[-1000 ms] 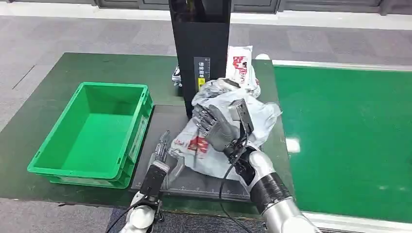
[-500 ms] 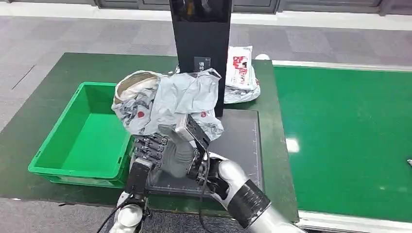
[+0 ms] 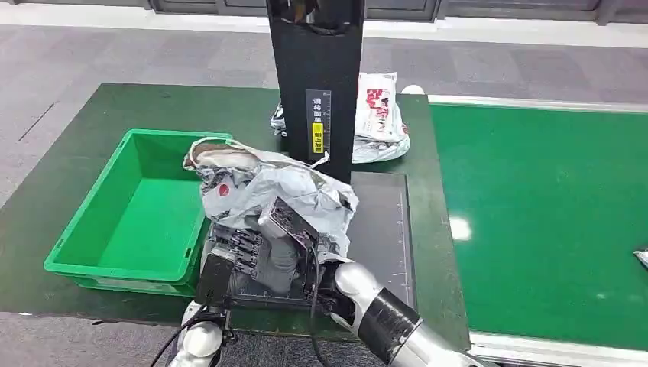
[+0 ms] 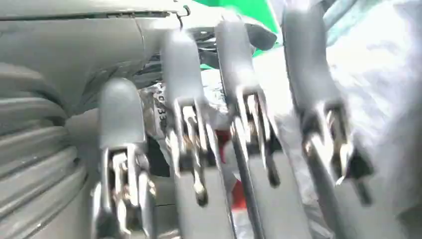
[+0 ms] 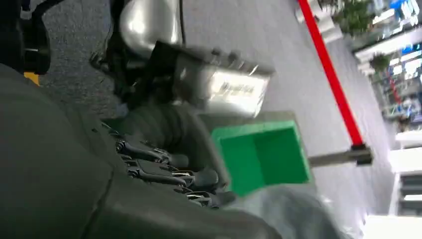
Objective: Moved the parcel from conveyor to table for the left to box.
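Parcel [image 3: 267,183] carried across from the conveyor side and lowered to the desk [image 3: 137,107] beside the green box [image 3: 137,206].

You saw the grey bag sit lower than half a second before, its bulk on the dark mat [image 3: 382,229] at the box's rim; the transfer looked nearly complete. The right hand [image 3: 283,241] gripped it from below, fingers [image 3: 237,241] curled into the film. The left hand [image 3: 218,279] lay against the bag; whether it was closed, you could not tell.

Grey parcels: three — one [image 3: 283,183] being held near the crate, one [image 3: 380,115] lying far behind the stand, one on the conveyor at the right edge.
Green crates: one [image 3: 99,260].
Black stands: one [image 3: 315,76].
Robot hands: two — left hand [image 3: 229,248], right hand [image 3: 279,248].
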